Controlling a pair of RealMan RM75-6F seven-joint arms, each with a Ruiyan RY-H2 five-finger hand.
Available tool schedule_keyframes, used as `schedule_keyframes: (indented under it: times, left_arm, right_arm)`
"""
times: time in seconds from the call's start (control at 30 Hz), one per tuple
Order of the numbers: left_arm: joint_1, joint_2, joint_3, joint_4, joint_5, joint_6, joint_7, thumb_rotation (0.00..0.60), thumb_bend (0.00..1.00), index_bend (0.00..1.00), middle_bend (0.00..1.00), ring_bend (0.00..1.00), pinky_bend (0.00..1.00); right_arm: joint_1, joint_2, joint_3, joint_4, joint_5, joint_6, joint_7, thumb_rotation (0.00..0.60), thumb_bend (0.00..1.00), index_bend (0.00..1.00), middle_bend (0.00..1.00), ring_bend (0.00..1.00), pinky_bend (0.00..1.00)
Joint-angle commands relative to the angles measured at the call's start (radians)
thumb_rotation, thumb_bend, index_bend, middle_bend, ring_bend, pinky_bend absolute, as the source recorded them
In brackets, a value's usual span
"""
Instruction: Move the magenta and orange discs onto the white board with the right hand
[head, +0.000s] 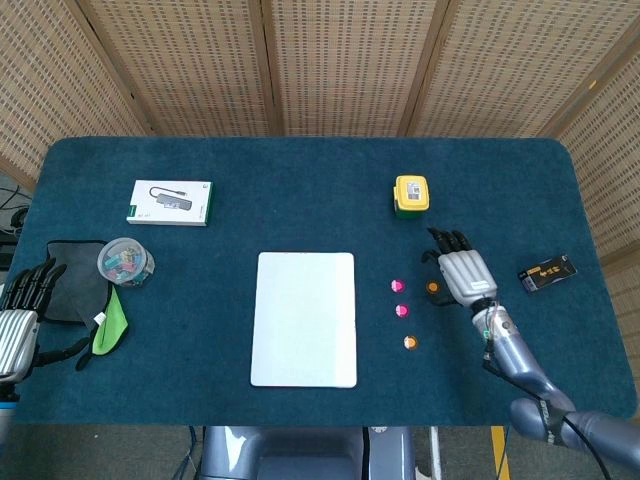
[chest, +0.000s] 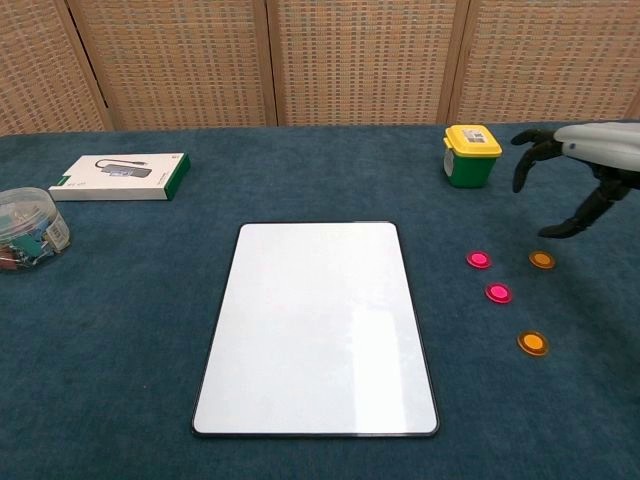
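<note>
At the far left the left hand (head: 18, 320) is held above the worktop (head: 300, 190) edge, fingers released and apart, holding nothing, beside a dark cloth (head: 70, 290) and a clear tub (head: 125, 262). Farther back lies a white and green box (head: 171, 202). In the middle is the white board (head: 304, 318), bare. To its right, apart from it, sit two magenta discs (head: 398, 286) (head: 402, 311) and two orange discs (head: 433, 287) (head: 409, 342); behind them stands a yellow-lidded tub (head: 411, 195). The right hand (head: 462, 272) hovers over the far orange disc, fingers spread and empty. I judge this the first reach; next it must lower and pinch a disc. The worktop is blue felt, woven cane panels (head: 340, 60) behind.
</note>
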Motion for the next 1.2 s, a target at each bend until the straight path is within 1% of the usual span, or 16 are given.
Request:
schedule_keyframes:
  times: [0.03, 0.23, 0.47, 0.63, 0.77, 1.2]
  left_arm:
    - [-0.002, 0.004, 0.001, -0.002, -0.003, -0.007, -0.005, 0.6, 0.0, 0.0, 0.0, 0.0, 0.0]
    - [-0.006, 0.01, 0.002, -0.006, -0.004, -0.018, -0.015, 0.6, 0.0, 0.0, 0.0, 0.0, 0.0]
    - [-0.008, 0.017, 0.003, -0.01, -0.006, -0.026, -0.029, 0.6, 0.0, 0.0, 0.0, 0.0, 0.0]
    - [-0.009, 0.016, 0.002, -0.011, -0.005, -0.024, -0.028, 0.6, 0.0, 0.0, 0.0, 0.0, 0.0]
    - [-0.008, 0.015, 0.002, -0.01, -0.004, -0.024, -0.028, 0.6, 0.0, 0.0, 0.0, 0.0, 0.0]
    - [-0.009, 0.016, 0.002, -0.012, -0.008, -0.027, -0.025, 0.6, 0.0, 0.0, 0.0, 0.0, 0.0]
  right_arm:
    - [0.053, -0.055, 0.028, 0.038, 0.102, -0.061, -0.078, 0.6, 0.26, 0.33, 0.0, 0.0, 0.0]
    - [0.107, -0.112, 0.035, 0.08, 0.227, -0.087, -0.16, 0.6, 0.26, 0.38, 0.0, 0.0, 0.0]
    - [0.134, -0.158, 0.02, 0.121, 0.298, -0.081, -0.202, 0.6, 0.26, 0.39, 0.0, 0.0, 0.0]
    - [0.145, -0.178, 0.014, 0.134, 0.322, -0.079, -0.21, 0.6, 0.26, 0.42, 0.0, 0.0, 0.0]
    - [0.15, -0.185, 0.01, 0.136, 0.326, -0.076, -0.209, 0.6, 0.31, 0.44, 0.0, 0.0, 0.0]
    - [0.169, -0.2, -0.01, 0.147, 0.361, -0.079, -0.23, 0.6, 0.31, 0.44, 0.0, 0.0, 0.0]
